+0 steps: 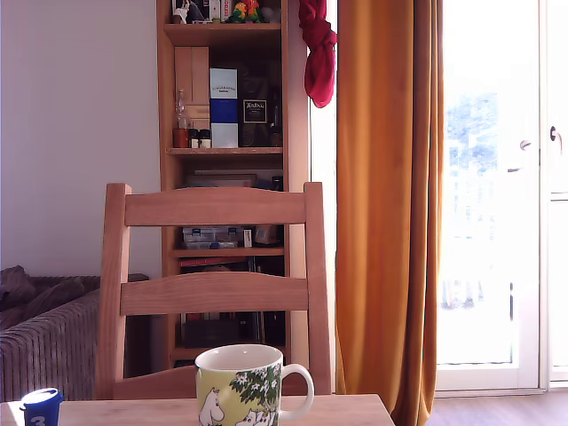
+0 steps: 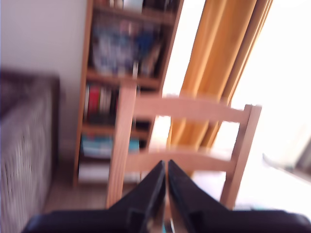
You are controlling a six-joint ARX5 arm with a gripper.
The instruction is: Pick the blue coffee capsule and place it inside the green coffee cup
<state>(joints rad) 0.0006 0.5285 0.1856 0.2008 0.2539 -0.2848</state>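
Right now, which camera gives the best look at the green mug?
The exterior view. The mug stands at the table's near edge in front of the chair, with its handle and printed figures plain. The wrist view shows no mug, only the chair, shelves and curtain beyond the tool.

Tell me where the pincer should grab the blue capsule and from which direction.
Probably from above, closing across its tapered dark-blue side just under the rim. The blue coffee capsule stands upright at the table's corner on the exterior view's left, apart from the green coffee cup, so its sides look free.
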